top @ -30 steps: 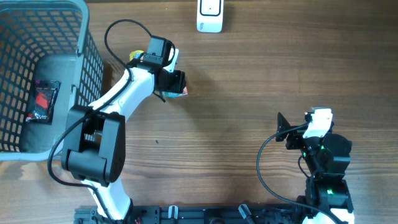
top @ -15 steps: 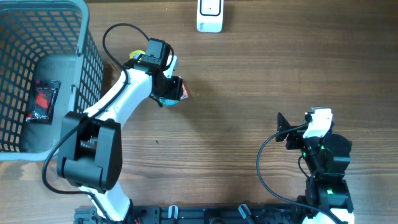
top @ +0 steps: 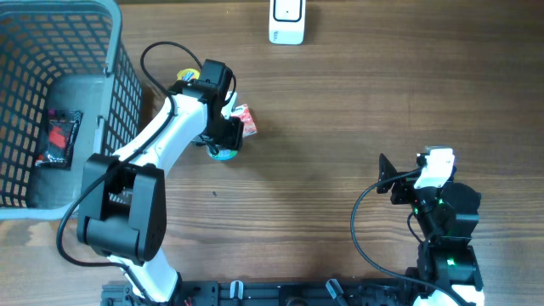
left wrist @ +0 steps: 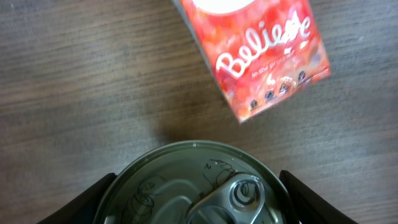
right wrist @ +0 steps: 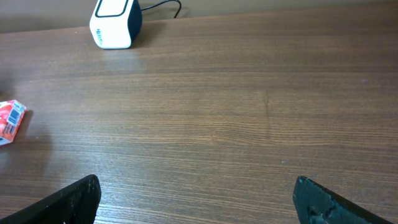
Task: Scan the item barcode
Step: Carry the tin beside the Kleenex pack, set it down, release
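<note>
My left gripper (left wrist: pixel 198 182), clamped part-open around the pull-tab can (left wrist: pixel 180 171), has drawn it back beside the red carton (left wrist: pixel 255 50), well apart from the scanner (top: pixel 286 21), and is setting it down on the table; my right gripper (right wrist: pixel 196 186) rests wide open.

I work over one piece of furniture, a dark brown wooden table (top: pixel 340 110). Seen from above, its grain runs straight from 9 o'clock to 3 o'clock. The surface is matte, with fine paler streaks along the grain. At 6 o'clock a black rail (top: pixel 280 293) lines the near edge. From my right wrist, toward 12 o'clock, the tabletop ends and a plain tan strip (right wrist: pixel 37 12) shows beyond it; I cannot tell whether it is wall or floor. The light is soft and even, leaving only faint shadows and a dull sheen on the wood.
</note>
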You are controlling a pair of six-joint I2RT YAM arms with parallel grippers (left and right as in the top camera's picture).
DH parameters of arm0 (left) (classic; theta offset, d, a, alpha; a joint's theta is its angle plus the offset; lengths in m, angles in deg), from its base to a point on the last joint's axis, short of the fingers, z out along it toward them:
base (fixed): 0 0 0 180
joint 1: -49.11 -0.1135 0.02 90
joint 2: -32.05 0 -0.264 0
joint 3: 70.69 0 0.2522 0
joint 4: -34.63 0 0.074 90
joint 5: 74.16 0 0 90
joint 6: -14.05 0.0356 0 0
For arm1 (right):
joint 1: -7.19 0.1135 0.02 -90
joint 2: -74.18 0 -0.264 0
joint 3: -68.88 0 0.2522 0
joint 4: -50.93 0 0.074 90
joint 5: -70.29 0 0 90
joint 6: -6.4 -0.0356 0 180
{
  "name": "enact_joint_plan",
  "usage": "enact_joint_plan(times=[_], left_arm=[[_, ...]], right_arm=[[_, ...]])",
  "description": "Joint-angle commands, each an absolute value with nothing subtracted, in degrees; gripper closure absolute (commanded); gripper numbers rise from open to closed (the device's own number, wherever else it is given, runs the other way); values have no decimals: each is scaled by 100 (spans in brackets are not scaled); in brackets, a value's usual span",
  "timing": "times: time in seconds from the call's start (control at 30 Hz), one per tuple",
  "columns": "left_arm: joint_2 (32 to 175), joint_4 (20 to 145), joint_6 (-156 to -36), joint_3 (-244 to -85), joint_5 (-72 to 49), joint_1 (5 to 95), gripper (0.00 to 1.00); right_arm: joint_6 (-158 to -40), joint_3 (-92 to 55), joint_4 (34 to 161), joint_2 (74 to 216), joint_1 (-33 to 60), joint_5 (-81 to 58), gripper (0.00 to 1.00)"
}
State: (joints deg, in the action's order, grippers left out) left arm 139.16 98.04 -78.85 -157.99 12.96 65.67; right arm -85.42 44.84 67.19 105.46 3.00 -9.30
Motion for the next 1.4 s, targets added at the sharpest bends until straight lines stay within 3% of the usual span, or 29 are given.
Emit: enact_joint_plan(times=[0.0, 0.17, 0.3, 0.43, 0.5, 0.7, 0.97, 1.37], left_arm=[[13706, 9553, -7942, -15661, 1334, 6600, 55], [13706, 9266, -7944, -14975, 1334, 6615, 55], [13706, 8818, -7944, -14461, 1279, 6615, 45], [13706, 8224, -7948, -14199, 1047, 6615, 43], [13706, 7957, -7944, -14170, 1049, 6615, 38], [13706, 7789, -7942, -14170, 1052, 6615, 4], [13404, 7883, -7946, -14183, 1049, 6617, 0], [10596, 7594, -7939, -14188, 1052, 6615, 0]], right_arm=[[-8516, 4368, 6686, 10549, 283, -925, 0], [-8516, 4368, 6688, 10546, 283, -925, 0], [-8516, 4368, 6686, 10549, 283, -925, 0], [-8516, 4368, 6688, 10549, 283, -925, 0], [-8516, 4368, 6688, 10549, 283, -925, 0], [-8516, 4368, 6699, 10546, 283, -927, 0], [-8516, 4368, 6697, 10549, 283, -927, 0], [-8516, 4368, 6702, 10549, 283, -925, 0]])
